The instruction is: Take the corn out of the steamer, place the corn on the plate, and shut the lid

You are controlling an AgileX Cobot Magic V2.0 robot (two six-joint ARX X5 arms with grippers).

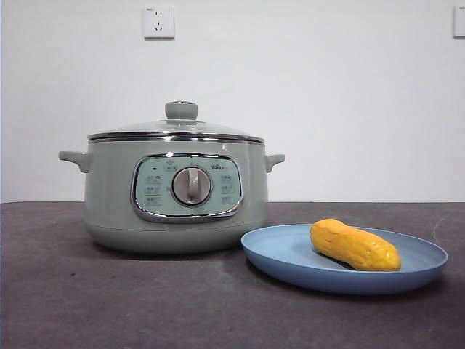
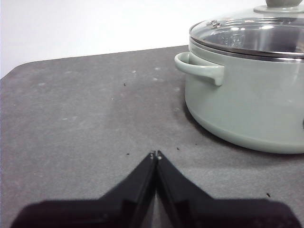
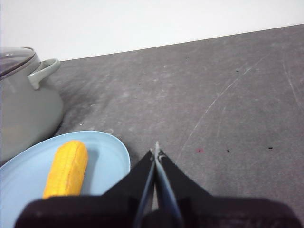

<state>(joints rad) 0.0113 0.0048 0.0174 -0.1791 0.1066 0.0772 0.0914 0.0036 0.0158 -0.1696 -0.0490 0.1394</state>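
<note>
Bumpy yellow-orange corn cob (image 1: 355, 246) lies on the shallow light-blue plate (image 1: 290, 263) at lower right of the front view, long axis slanting across it; domed glass lid (image 1: 176, 129) sits on the sage-green steamer (image 1: 109, 203). Left gripper (image 2: 156, 154) and right gripper (image 3: 156, 153) both pressed together, empty, low over the grey table (image 1: 109, 305); the right is nearer the corn. Looks like no move is left.

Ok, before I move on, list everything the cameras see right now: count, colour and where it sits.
steamer: one, pale sage green with a silver dial, standing on the table beside the plate.
lid: one, glass with chrome rim and green knob, seated on the steamer.
plate: one, light blue, on the table next to the steamer.
corn: one, yellow-orange, lying on the plate.
table: one, dark grey, under everything.
wall sockets: two, white, on the wall behind.
left gripper: one, black, shut, over bare table near the steamer.
right gripper: one, black, shut, beside the plate.
</note>
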